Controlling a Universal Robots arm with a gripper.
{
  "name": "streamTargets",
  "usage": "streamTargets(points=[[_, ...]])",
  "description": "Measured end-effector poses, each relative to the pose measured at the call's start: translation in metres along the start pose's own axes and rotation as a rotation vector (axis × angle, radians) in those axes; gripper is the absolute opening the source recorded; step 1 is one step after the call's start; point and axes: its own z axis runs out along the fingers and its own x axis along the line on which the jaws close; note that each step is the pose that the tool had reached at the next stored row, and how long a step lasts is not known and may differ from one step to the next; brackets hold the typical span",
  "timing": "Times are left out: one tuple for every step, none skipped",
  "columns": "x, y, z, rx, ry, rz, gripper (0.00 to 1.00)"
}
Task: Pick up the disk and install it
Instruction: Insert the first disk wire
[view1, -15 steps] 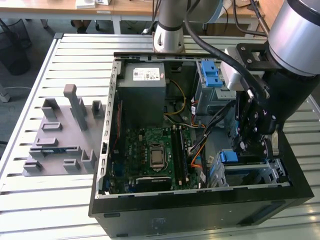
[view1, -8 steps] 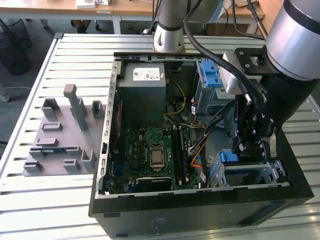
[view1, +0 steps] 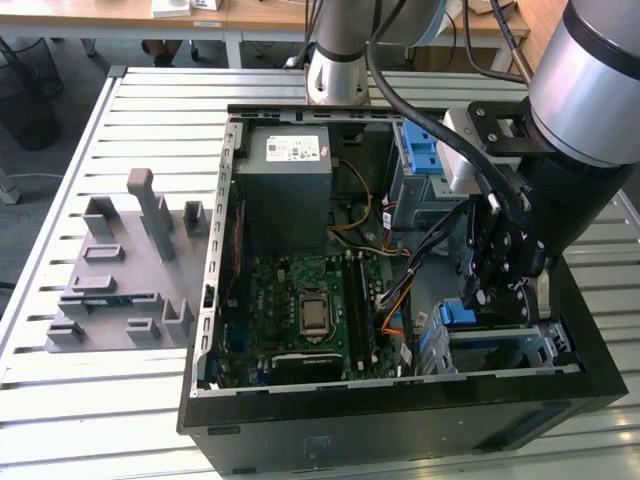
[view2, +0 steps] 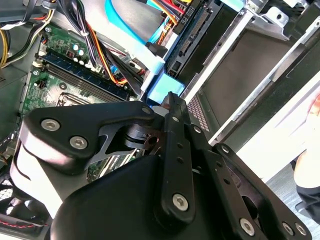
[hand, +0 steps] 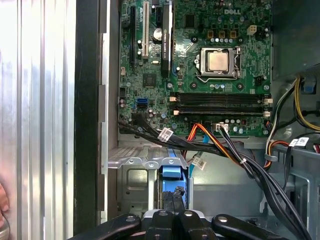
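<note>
Over the drive bay (hand: 131, 163), pincer (hand: 173, 198) by the disk (hand: 175, 172), mostly hidden, blue edge showing, grip unclear.

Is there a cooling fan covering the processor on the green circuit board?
No: in the first wrist view the processor sits bare in its socket on the green motherboard, its metal top plainly uncovered.

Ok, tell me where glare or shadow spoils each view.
Exterior view: bright, even light; glare on the slatted table; the computer case interior shadowed. Second wrist view: the gripper looms dark up front, the case edge blown out white. First wrist view: table washed out by glare, motherboard evenly lit.
</note>
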Motion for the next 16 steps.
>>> streamTargets(points=[[0.0000,-0.0002,0.0001,0.0000,-0.0001,0.000,0.11],[0.0000,-0.0006,0.0001,0.0000,-0.0002,0.000,0.11],[0.0000,-0.0012,0.0001,0.0000,-0.0001,0.000,0.11],[0.0000,-0.0019,0.0001,0.0000,-0.0001,0.000,0.11],[0.0000,-0.0027,0.0001,0.0000,-0.0002,0.000,0.11],[-0.0001,-0.0034,0.0000,0.0000,-0.0001,0.000,0.11],[-0.0001,-0.0042,0.0000,0.0000,-0.0001,0.000,0.11],[-0.0001,-0.0049,0.0000,0.0000,-0.0001,0.000,0.11],[-0.0001,-0.0055,0.0000,0.0000,-0.0001,0.000,0.11],[-0.0001,-0.0060,0.0000,0.0000,-0.0001,0.000,0.11],[-0.0001,-0.0067,0.0000,0.0000,0.0000,0.000,0.11],[-0.0001,-0.0074,0.0000,0.0000,0.0000,0.000,0.11],[-0.0001,-0.0082,0.0000,0.0000,0.0000,0.000,0.11],[-0.0001,-0.0091,0.0000,0.0000,0.0000,0.000,0.11],[-0.0001,-0.0102,0.0000,0.0000,-0.0001,0.000,0.11],[-0.0002,-0.0113,0.0000,0.0000,0.0000,0.000,0.11]])
